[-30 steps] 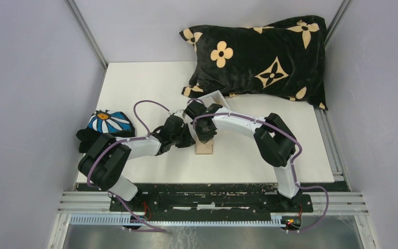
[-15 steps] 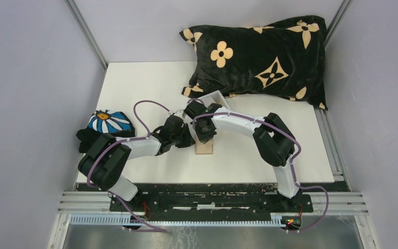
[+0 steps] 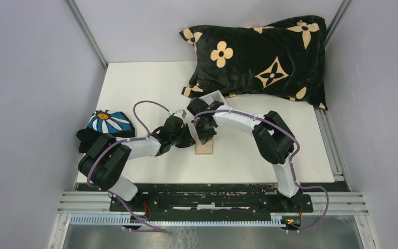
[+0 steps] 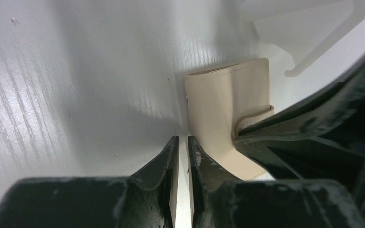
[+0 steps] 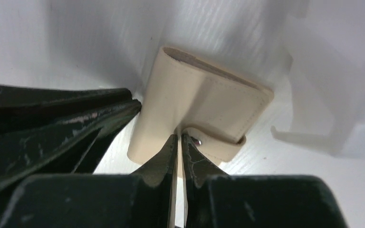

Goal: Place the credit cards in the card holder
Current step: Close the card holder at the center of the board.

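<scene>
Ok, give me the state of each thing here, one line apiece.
card holder, folded, both grippers at it
left gripper, shut just beside the holder's side edge
right gripper, shut on the holder by its tab
clear box, contents not visible
pillow, propped against the back wall

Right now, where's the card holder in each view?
Top external: card holder just below picture centre.
Left wrist: centre-right.
Right wrist: centre.
Shared landmark: the clear box just beyond it, top right, right edge.
</scene>
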